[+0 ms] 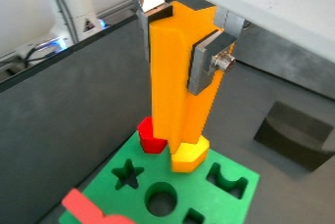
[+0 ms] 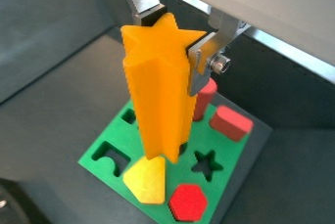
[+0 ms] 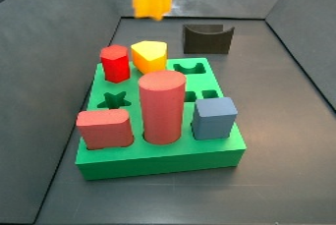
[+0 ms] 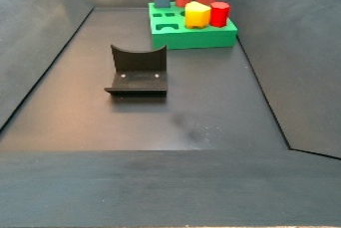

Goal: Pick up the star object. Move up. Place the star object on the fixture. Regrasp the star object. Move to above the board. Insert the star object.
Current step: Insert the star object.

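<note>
I am holding the star object (image 2: pixel 164 96) tight in my gripper (image 2: pixel 177 47), with both fingers (image 1: pixel 207 60) pressed on its top end. It is hanging straight down from me, high over the board (image 3: pixel 171 158). I think I am doing the move-above-the-board step. The star hole (image 1: pixel 127 176) is below me, a bit off to one side. Next I need to line the points up with that hole, then go down slowly. The fixture (image 3: pixel 207 38) is sitting empty beyond the board.

star object (image 2: pixel 160 101): orange, upright, in claw (image 2: pixel 183 47) | board (image 3: pixel 157 155): green, below | fixture (image 4: pixel 138 71): apart
</note>
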Controlling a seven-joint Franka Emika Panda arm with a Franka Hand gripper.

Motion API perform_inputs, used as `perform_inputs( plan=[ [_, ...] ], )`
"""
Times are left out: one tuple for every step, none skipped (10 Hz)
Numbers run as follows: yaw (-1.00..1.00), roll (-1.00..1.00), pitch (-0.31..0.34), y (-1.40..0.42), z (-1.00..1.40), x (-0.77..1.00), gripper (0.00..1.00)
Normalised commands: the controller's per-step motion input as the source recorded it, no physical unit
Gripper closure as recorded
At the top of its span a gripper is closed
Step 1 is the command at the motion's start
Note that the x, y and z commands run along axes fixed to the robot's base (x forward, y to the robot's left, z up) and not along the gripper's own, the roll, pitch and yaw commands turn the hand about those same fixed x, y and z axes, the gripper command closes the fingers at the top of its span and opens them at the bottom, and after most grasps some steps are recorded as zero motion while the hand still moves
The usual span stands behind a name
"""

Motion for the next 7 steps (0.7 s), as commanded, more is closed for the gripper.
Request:
perform_inputs(
  plan=[
    [-0.79,-0.18,-0.003,0.00,-0.41,-0.26,1.00],
    [-0.83,-0.21,-0.006,0.00,-0.43,-0.16,1.00],
    [-0.81,-0.22,0.000,-0.01,-0.42,-0.15,1.00],
    [-0.54,-0.23,0.000,-0.27,-0.36,-0.25,1.00],
    [-0.37,-0.25,0.000,-0.49,-0.31,-0.23,1.00],
    [-0.33,-0.24,0.000,-0.54,-0.29,-0.25,1.00],
    [-0.10,-0.18,-0.036,-0.37,-0.23,-0.03,1.00]
  ],
)
